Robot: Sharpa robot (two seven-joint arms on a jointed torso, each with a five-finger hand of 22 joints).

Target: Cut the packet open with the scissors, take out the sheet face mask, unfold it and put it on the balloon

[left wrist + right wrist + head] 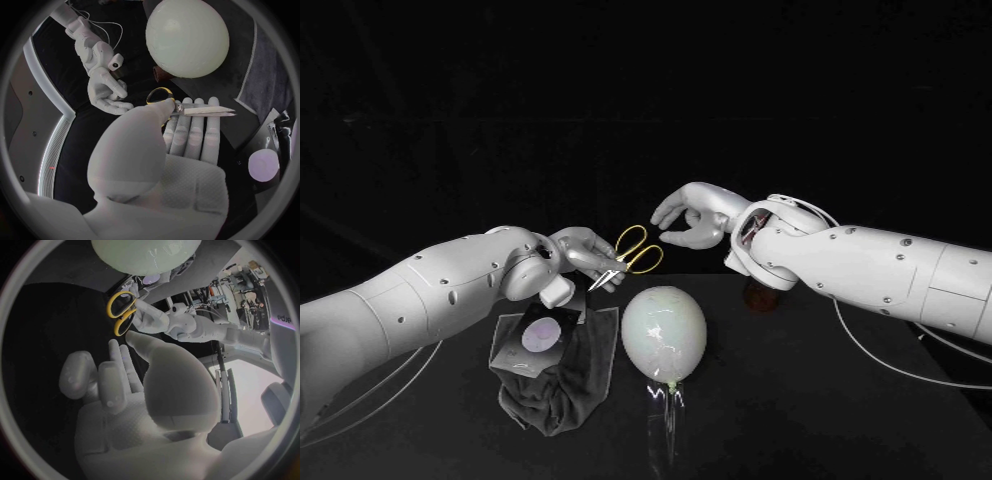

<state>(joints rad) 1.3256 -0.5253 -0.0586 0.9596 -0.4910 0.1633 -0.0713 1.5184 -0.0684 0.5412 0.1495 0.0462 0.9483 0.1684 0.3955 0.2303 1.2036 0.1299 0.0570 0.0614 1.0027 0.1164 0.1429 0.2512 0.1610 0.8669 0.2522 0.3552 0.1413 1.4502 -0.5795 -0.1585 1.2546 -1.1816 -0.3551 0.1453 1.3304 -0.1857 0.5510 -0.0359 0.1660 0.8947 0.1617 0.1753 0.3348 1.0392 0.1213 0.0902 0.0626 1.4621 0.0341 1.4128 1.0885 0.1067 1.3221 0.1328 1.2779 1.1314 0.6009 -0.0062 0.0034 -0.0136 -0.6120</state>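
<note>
Packet (540, 338) flat on the table (776, 400), lying on a dark cloth (574, 390), with a pale round patch on its dark face. Just to its right is the balloon (664, 333), pale and egg-shaped, knot end towards the near edge.

Above the packet's far edge, the left hand (567, 255) has the scissors (635, 252). Its thumb pins the middle of them against nearly straight fingers, the yellow handles stick up and to the right, and the blades angle down towards the packet. Whether the tips touch it, I cannot tell. In the left wrist view the blades (206, 110) lie together across the fingers (190, 135).

The right hand (687, 222) hovers just beyond those yellow handles, fingers apart and loosely curved, gripping nothing. The right wrist view shows its bare palm (125, 410) facing the handles (122, 312).
</note>
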